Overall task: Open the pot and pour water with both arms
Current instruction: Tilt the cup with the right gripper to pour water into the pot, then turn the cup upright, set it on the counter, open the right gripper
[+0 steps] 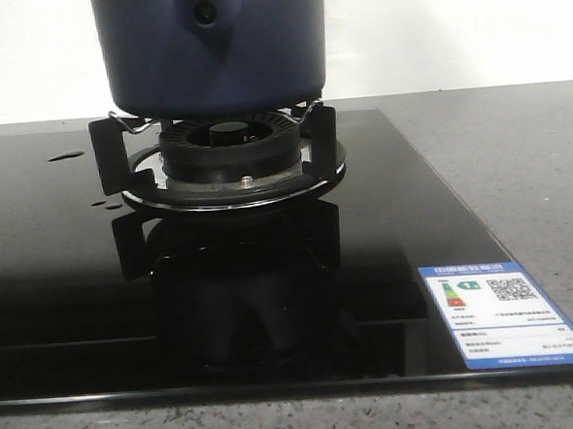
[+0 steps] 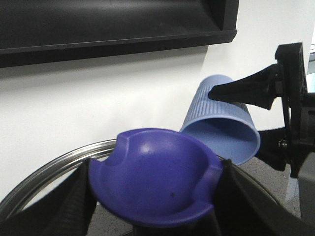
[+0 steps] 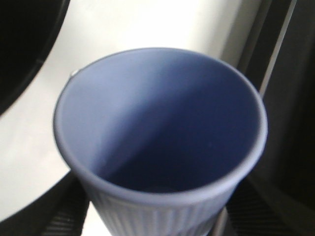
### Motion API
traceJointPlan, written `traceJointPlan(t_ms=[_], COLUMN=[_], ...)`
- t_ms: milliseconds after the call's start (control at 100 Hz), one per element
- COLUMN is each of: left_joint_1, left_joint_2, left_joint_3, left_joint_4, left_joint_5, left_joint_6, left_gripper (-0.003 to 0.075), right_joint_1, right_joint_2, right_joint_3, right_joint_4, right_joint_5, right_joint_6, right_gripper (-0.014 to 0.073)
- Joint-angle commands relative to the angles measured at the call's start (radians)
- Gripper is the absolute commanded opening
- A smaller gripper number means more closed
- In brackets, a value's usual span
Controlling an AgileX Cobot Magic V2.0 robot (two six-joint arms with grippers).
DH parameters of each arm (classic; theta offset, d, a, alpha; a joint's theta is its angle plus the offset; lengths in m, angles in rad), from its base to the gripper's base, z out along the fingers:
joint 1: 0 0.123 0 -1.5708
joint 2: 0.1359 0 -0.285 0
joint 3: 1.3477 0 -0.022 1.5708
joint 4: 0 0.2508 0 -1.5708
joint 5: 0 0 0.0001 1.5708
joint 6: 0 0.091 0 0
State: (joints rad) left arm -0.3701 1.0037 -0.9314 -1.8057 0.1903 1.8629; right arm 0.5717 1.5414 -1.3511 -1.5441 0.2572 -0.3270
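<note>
The dark navy pot (image 1: 213,49) stands on the burner grate (image 1: 215,160) at the top of the front view; its top is cut off and neither arm shows there. In the left wrist view my left gripper (image 2: 155,196) is shut on the lid's purple-blue knob (image 2: 155,179), with the lid's steel rim (image 2: 54,167) behind it. My right gripper (image 3: 157,216) is shut on the pale-blue ribbed cup (image 3: 162,123), whose inside shows no water. In the left wrist view that cup (image 2: 221,118) is tipped with its mouth downward, held by the right gripper's fingers (image 2: 246,91).
A black glass cooktop (image 1: 67,286) covers the grey counter, with an energy label (image 1: 502,318) at its front right corner. A white wall and a dark range hood (image 2: 113,24) are behind.
</note>
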Motion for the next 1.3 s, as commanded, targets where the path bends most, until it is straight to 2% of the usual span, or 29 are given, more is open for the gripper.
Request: traceJointPlan(t_ms=[0,190,270,350,590,690,850,1050,1290], left_joint_1=[-0.007,-0.007,-0.007,-0.007,-0.007,-0.007,-0.007,-0.007,-0.007], left_joint_2=[-0.023,-0.023,-0.023,-0.017,0.025,0.050,0.096,0.146,0.197], left_joint_3=[-0.037,-0.037,-0.037,-0.037,-0.041,-0.053,-0.084,-0.114,-0.127], left_joint_4=[-0.056,-0.056,-0.056,-0.056,-0.056,-0.056,-0.056,-0.056,-0.056], left_joint_5=[0.038,0.051,0.071,0.093,0.179,0.205,0.260,0.275,0.336], left_joint_6=[-0.011,-0.011,-0.011,-0.011,-0.011,-0.011,-0.011,-0.011,-0.011], left_gripper=[0.0306,0.0306,0.0306,0.0306,0.0306,0.0306,0.0306,0.0306,0.0306], right_joint_1=[0.002,0.013,0.032,0.032,0.032,0.032,0.025,-0.037,-0.199], right_joint_2=[-0.034,-0.034,-0.036,-0.048,-0.160,-0.225,-0.335,-0.510,-0.675], right_joint_3=[-0.039,-0.033,-0.033,-0.033,-0.033,-0.033,-0.023,0.128,0.482], right_joint_4=[0.099,0.313,0.317,0.320,0.320,0.321,0.392,0.404,0.396], right_joint_5=[0.052,0.165,0.254,0.281,0.268,0.308,0.359,0.263,0.035], right_joint_6=[0.045,0.140,0.187,0.260,0.615,0.745,0.846,0.988,1.144], right_gripper=[0.0266,0.0266,0.0266,0.0266,0.0267,0.0267,0.0267,0.0267,0.0267])
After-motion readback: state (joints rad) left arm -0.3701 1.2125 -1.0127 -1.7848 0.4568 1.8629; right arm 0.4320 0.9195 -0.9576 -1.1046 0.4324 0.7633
